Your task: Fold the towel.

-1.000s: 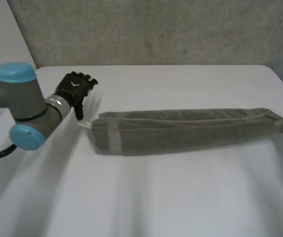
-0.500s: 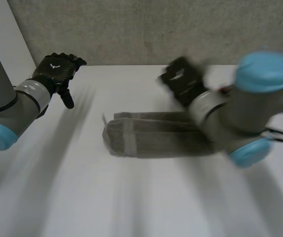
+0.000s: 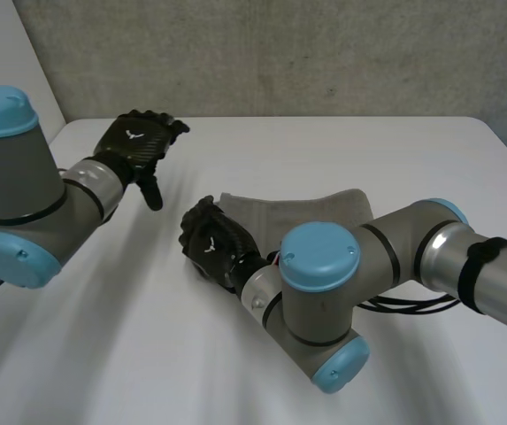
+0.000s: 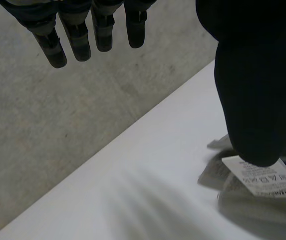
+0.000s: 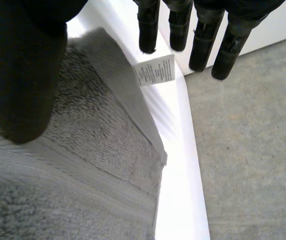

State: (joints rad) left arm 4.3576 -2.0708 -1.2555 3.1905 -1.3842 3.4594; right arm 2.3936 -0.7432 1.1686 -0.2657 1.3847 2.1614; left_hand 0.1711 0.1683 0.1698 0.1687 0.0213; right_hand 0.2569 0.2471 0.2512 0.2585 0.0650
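Grey towel (image 3: 311, 208) lying mid-worktop (image 3: 395, 150), right hand (image 3: 213, 246) over its label end, fingers straight and apart from the thumb, left hand (image 3: 138, 146) clear of the towel, fingers relaxed apart, holding nothing

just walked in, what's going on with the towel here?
The grey towel lies on the white table, apparently doubled over. The right hand is open over the towel's end by the label, gripping nothing. The left hand is open too, raised off to the side, clear of the towel.
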